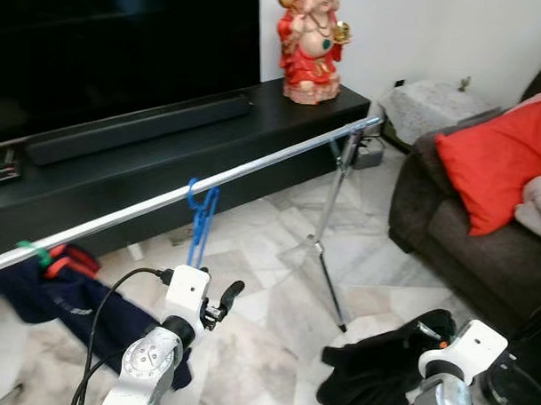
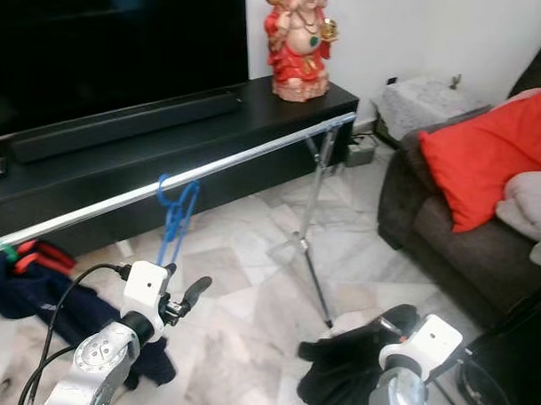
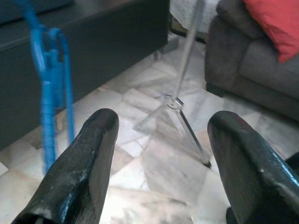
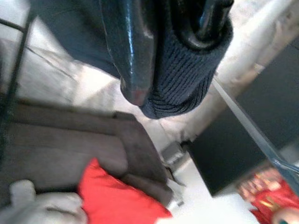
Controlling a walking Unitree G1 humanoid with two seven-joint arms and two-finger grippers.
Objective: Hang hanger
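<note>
Hanger [image 1: 200, 220], blue, hooked on the silver rail [image 1: 254, 170], long axis hanging straight down toward marble floor [image 1: 277, 283]. I see left gripper [image 3: 159, 158] fingers apart just below it, empty. Right gripper [image 4: 163, 51] clamped on dark knit garment [image 4: 187, 79]. TV console [image 1: 165, 154] behind, sofa [image 1: 447, 235] right.

You're looking at a silver rail [image 1: 254, 171] running across the room on a tripod stand [image 1: 327, 244], with a blue hanger [image 1: 200, 220] hooked over it and hanging free. Your left gripper [image 1: 224, 300] sits below and just right of the hanger, not touching it. Your right gripper [image 1: 421, 335] is low on the right at a black garment [image 1: 371, 370]. A red figurine [image 1: 310, 44] stands on the black TV cabinet [image 1: 165, 154]; a red cushion [image 1: 499, 157] leans on the sofa [image 1: 447, 235]. Dark clothes [image 1: 63, 297] hang near the rail's left end
</note>
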